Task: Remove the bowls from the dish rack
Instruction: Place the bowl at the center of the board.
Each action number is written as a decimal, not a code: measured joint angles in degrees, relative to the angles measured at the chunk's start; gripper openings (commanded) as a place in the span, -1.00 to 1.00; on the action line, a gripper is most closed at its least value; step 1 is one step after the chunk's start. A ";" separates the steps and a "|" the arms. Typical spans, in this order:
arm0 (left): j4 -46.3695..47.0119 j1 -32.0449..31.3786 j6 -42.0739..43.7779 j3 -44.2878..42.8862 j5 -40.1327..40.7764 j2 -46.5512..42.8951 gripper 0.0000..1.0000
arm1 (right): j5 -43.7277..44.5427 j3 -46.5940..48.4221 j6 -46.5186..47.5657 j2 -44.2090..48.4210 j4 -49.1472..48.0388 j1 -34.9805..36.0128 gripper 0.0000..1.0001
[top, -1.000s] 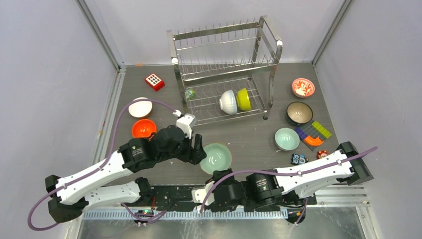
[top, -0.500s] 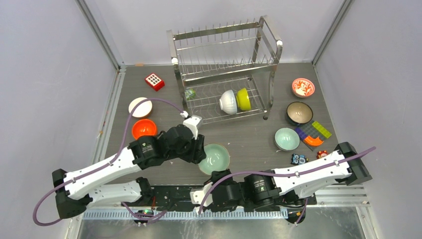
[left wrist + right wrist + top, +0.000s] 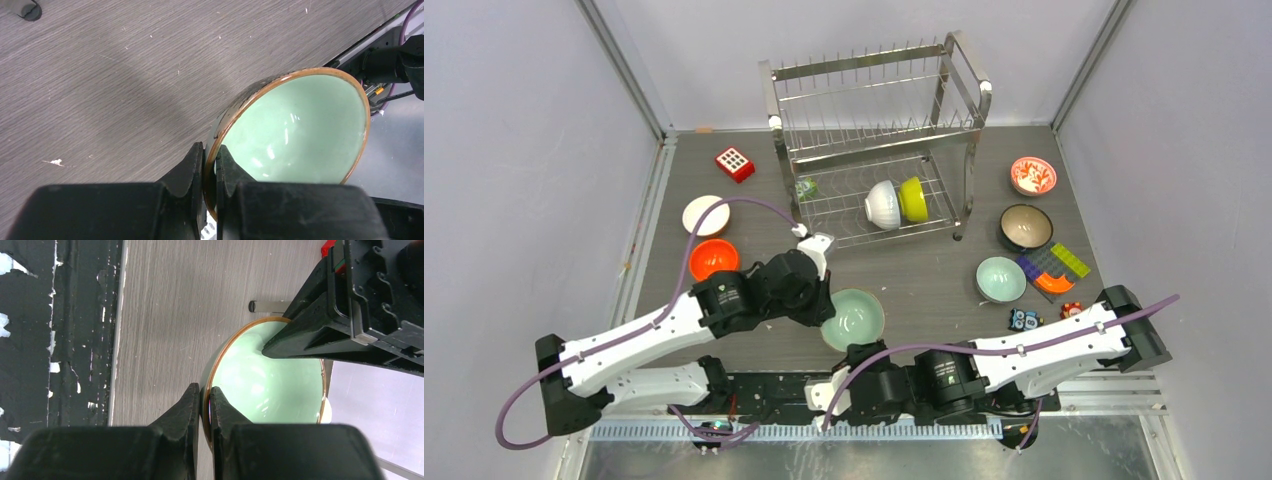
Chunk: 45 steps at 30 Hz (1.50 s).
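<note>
A pale teal bowl (image 3: 854, 318) with a brown rim hangs tilted near the table's front edge, held from two sides. My left gripper (image 3: 828, 308) is shut on its left rim, one finger inside and one outside, as the left wrist view shows at the gripper (image 3: 210, 150) and bowl (image 3: 300, 130). My right gripper (image 3: 855, 349) is shut on the near rim (image 3: 206, 389) of the same bowl (image 3: 270, 375). The dish rack (image 3: 879, 150) stands at the back, with a white bowl (image 3: 882, 204) and a lime-yellow bowl (image 3: 913, 199) on its lower tier.
On the table to the left lie a white bowl (image 3: 705, 215) and an orange bowl (image 3: 713, 259), with a red dotted block (image 3: 734, 163) behind. To the right are a red-and-white bowl (image 3: 1032, 176), a dark bowl (image 3: 1025, 227), a teal bowl (image 3: 1001, 279) and toy bricks (image 3: 1052, 266).
My left gripper has closed on the teal bowl's rim. The right gripper has kept its hold; the bowl shifted slightly left.
</note>
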<state>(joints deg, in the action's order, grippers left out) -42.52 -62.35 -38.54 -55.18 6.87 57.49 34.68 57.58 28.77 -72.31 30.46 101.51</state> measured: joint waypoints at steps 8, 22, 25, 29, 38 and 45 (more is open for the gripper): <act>0.09 -0.02 -0.52 1.70 1.90 -2.29 -1.00 | 0.63 1.38 -0.90 -0.52 0.66 0.00 0.21; -6.27 -0.04 -0.31 1.81 16.11 -9.88 -1.00 | 0.50 17.27 -19.08 -2.43 3.43 -0.11 1.00; -7.58 -0.04 0.24 1.27 20.11 -12.90 -1.00 | 1.55 21.16 -25.11 -2.29 3.37 -1.42 1.00; -9.16 -0.04 -0.20 1.44 24.06 -17.73 -1.00 | -1.97 23.21 -35.43 -0.09 3.06 -9.66 1.00; -13.86 -0.04 -4.44 6.36 28.83 -25.33 -1.00 | -5.38 14.03 -56.52 12.04 0.11 -27.17 0.97; -14.97 -0.04 -7.41 9.94 29.38 -25.83 -1.00 | -3.93 1.60 -69.11 16.68 -2.95 -30.10 0.65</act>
<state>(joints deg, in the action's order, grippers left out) -57.49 -62.39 -45.95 -45.23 36.25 31.66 30.74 59.18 -40.34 -55.64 27.51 71.42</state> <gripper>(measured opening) 0.093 0.909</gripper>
